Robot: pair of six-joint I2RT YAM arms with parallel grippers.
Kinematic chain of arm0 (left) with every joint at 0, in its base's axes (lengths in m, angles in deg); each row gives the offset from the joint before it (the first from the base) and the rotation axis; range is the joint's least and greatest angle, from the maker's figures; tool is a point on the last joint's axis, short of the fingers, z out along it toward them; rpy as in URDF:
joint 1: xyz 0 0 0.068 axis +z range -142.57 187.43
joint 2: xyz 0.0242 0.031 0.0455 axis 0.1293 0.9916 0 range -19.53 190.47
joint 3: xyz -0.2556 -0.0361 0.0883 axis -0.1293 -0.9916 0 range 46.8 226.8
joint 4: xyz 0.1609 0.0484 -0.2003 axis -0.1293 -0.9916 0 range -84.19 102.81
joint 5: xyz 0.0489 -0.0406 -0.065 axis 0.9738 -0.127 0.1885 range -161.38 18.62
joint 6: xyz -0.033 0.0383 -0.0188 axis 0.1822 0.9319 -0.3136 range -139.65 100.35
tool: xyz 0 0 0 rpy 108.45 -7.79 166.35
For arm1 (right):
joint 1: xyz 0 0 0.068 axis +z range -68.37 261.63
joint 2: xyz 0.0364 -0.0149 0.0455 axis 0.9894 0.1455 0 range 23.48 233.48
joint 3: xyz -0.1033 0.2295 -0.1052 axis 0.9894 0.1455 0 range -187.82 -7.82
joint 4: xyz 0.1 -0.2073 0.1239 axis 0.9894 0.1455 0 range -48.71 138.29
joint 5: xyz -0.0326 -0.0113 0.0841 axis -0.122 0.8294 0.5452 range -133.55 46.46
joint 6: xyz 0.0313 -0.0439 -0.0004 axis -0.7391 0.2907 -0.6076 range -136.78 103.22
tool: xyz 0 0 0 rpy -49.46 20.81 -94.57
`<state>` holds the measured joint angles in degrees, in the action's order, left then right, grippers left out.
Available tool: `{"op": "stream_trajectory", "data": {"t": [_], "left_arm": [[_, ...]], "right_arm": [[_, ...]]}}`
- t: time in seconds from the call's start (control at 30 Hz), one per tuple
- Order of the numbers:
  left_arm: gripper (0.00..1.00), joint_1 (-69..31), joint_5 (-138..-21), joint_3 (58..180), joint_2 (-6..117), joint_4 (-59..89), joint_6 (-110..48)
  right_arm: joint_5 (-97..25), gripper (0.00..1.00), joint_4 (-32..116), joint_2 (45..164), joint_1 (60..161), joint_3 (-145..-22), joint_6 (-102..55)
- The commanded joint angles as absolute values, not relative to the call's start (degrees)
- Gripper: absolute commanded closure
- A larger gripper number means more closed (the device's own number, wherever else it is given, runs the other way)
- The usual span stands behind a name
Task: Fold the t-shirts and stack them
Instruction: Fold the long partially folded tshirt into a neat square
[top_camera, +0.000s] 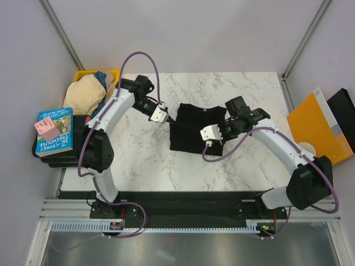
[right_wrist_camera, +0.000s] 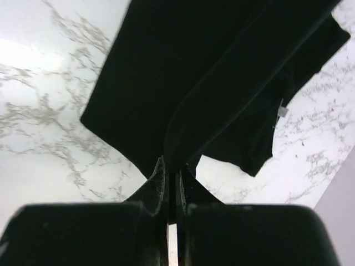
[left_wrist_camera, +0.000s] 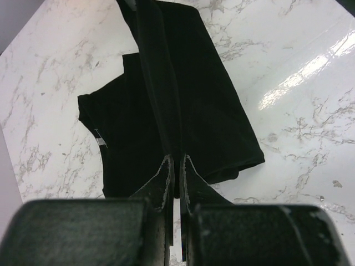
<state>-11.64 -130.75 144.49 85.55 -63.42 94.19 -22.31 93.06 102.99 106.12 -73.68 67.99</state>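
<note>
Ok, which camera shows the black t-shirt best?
Left wrist: the black t-shirt is nearly whole, with its sleeve and pinched ridge clear. Top external shows it small and partly covered; right wrist crops it.

Robot lab cell; marble-topped table [top_camera: 166,160], bare partition walls [top_camera: 194,33]

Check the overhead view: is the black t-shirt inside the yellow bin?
No, the black t-shirt is out on the marble table, while the yellow bin sits at its far left corner.

Black t-shirt [top_camera: 191,133] on marble table [top_camera: 150,163]
</note>
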Motion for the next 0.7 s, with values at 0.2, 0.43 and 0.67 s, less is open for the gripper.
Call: {"op": "stream_trajectory", "data": {"t": [0.2, 0.43, 0.67], "left_arm": [[0.98, -10.8, -130.7, 154.6, 95.2, -60.7, 106.6], [0.98, -10.7, -128.8, 159.1, 101.3, -55.2, 102.0], [0.98, -10.4, -127.4, 159.9, 104.8, -50.9, 99.3]], "right_arm": [[-28.3, 1.0, 88.1, 112.2, 99.8, -82.3, 67.0], [-28.8, 1.0, 85.7, 117.8, 98.9, -85.2, 67.4], [-30.1, 1.0, 79.5, 123.4, 98.1, -87.4, 65.4]]}}
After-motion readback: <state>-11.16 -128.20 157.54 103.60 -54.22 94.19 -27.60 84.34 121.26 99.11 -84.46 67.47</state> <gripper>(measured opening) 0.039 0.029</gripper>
